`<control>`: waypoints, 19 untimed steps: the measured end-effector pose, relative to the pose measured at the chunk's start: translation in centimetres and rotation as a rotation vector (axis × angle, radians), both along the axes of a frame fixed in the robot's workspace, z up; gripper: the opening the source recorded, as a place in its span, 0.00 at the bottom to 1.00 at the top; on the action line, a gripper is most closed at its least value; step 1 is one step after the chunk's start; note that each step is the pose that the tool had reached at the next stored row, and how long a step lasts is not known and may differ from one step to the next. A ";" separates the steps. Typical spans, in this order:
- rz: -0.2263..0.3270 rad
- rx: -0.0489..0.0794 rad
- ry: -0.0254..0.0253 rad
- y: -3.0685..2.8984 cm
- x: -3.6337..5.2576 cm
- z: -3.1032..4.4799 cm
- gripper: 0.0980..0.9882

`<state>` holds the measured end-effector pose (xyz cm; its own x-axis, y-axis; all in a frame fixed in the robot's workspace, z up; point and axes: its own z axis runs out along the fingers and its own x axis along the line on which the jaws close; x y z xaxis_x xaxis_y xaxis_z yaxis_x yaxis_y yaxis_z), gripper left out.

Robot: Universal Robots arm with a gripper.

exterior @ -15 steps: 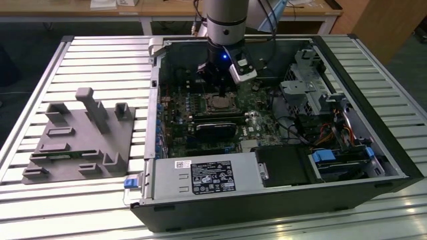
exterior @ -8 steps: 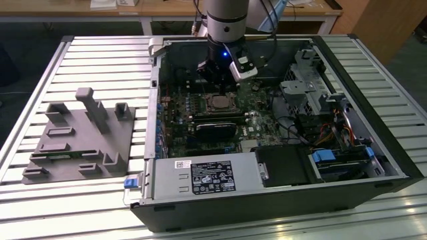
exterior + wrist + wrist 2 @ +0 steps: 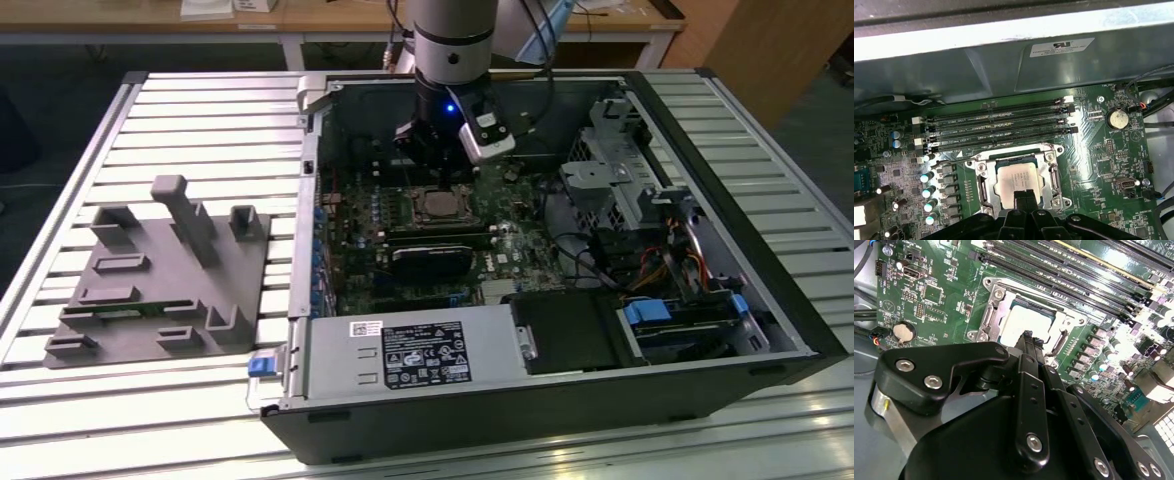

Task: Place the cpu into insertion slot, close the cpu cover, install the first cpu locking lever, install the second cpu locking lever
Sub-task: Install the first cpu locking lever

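Note:
The cpu (image 3: 1015, 179), a silver-grey square chip, lies in the insertion slot (image 3: 1015, 155) on the green motherboard inside the open computer case. The cpu cover (image 3: 1052, 175), a thin metal frame, lies flat around the chip. In the second wrist view the cpu (image 3: 1021, 320) and cover (image 3: 992, 315) sit just beyond my fingertips. My gripper (image 3: 1025, 196) is shut with nothing seen between its fingers, its tips hovering at the chip's near edge. In the exterior view the gripper (image 3: 427, 165) hangs just above the cpu (image 3: 438, 206). I cannot tell how the locking levers stand.
Long black memory slots (image 3: 999, 130) run beside the socket. A coin battery (image 3: 1117, 118) sits near the board's corner. A grey labelled box (image 3: 400, 355) and a drive cage (image 3: 627, 180) crowd the case. A grey fixture (image 3: 154, 275) stands on the slatted table at the exterior view's left.

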<state>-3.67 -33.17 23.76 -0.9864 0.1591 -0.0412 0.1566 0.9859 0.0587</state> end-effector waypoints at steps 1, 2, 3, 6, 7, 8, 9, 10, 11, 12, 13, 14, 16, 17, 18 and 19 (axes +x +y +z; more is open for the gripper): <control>0.000 0.000 0.0000 0.00 0.00 0.00 0.01; 0.000 0.000 -0.0001 0.00 0.00 0.00 0.01; 0.000 0.000 0.0000 0.00 -0.06 0.00 0.01; 0.000 0.000 -0.0001 0.00 -0.42 0.00 0.01; 0.000 0.000 -0.0002 0.00 -0.63 0.00 0.01; 0.000 0.000 -0.0003 0.00 -0.87 0.00 0.01; 0.000 0.000 -0.0005 0.00 -1.14 0.00 0.01; 0.000 0.000 -0.0008 0.00 -1.47 0.00 0.01; 0.000 0.000 -0.0010 0.00 -1.82 0.00 0.01; 0.000 0.000 -0.0013 0.00 -2.17 0.00 0.01; 0.000 0.000 -0.0016 0.00 -2.52 0.00 0.01; 0.000 0.000 -0.0018 0.00 -2.85 0.00 0.01; 0.000 0.000 -0.0022 0.00 -3.48 0.00 0.01; 0.000 0.000 -0.0024 0.00 -3.80 0.00 0.01; 0.000 0.000 -0.0026 0.00 -4.08 0.00 0.01; 0.000 0.000 -0.0028 0.00 -4.33 0.00 0.01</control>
<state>-8.00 -33.17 23.76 -0.9863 0.1592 -0.0440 0.1565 0.9859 0.0592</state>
